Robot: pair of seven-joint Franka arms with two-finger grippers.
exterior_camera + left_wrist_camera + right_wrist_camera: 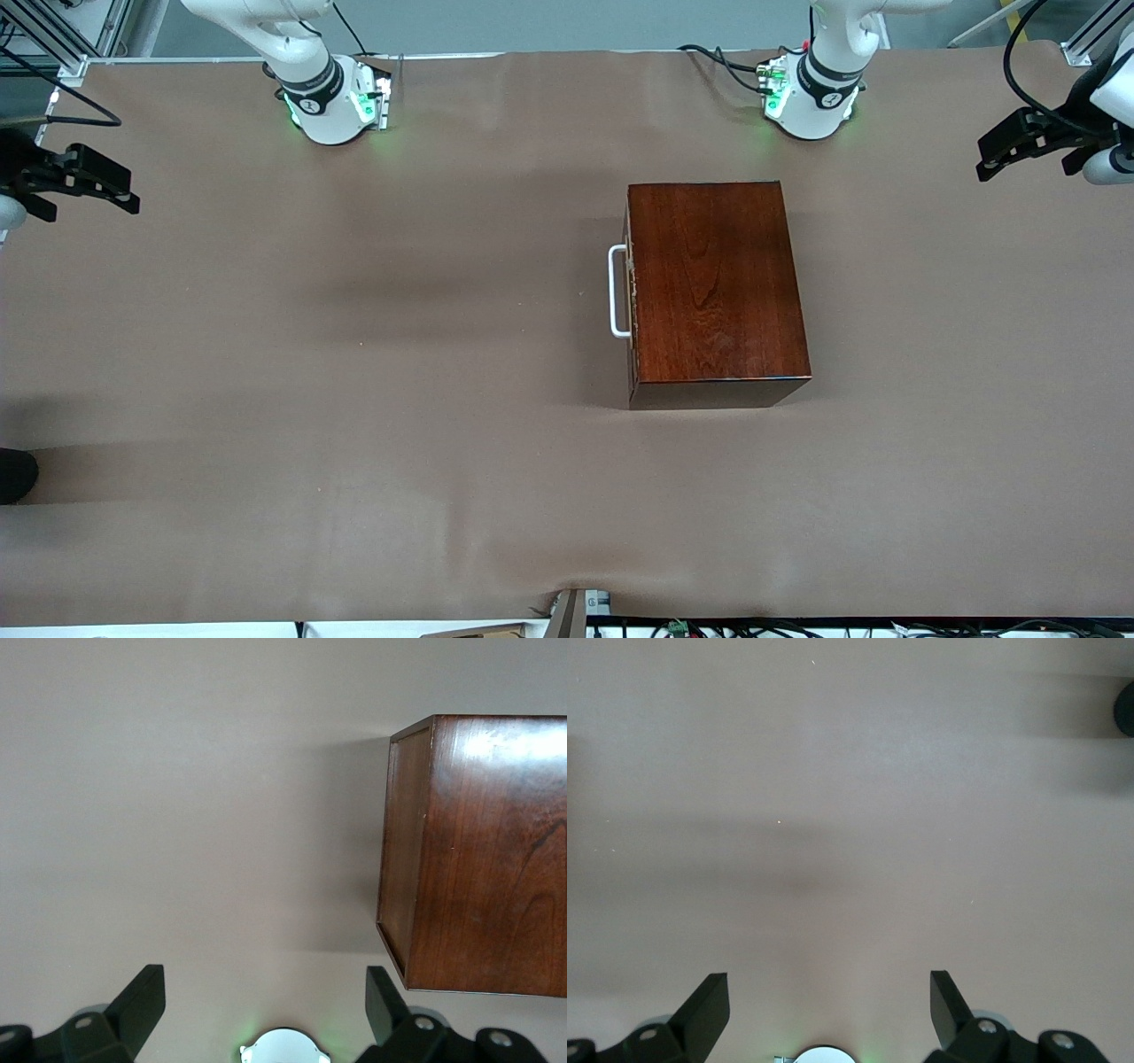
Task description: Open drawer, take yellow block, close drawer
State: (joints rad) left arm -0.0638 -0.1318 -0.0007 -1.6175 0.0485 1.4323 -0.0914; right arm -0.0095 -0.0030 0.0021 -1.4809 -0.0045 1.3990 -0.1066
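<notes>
So the tabletop [354, 399] was one big sheet of brown covering, and the only real thing sitting on it was a single glossy reddish-brown wooden box [716, 283], parked toward the left arm's end. The drawer [631, 292] was pushed fully in, so all you could see of it was the pale front edge and one white U-shaped bar handle [617, 291] sticking out of the box face that looks toward the right arm's end. No yellow block anywhere in sight, so my guess is it was inside the shut drawer.

Handling-wise: the box looked solid and heavy enough, but that polished finish on a smooth covering could let it slide when the drawer gets tugged, so bracing it with the spare arm seemed smart to me. The handle looked stiff and thin, and the obvious grab point was the middle of the bar, fingers either side of it. The block, being a small cube, should be light and rigid, easy to pinch on two flat sides.

Two arms, both waiting. The left gripper [1019, 146] hung over the left arm's edge of the tabletop, fingers [142, 1005] spread wide and holding nothing. The right gripper [84, 182] hung over the right arm's edge, its fingers [707, 1005] spread wide and empty too.
</notes>
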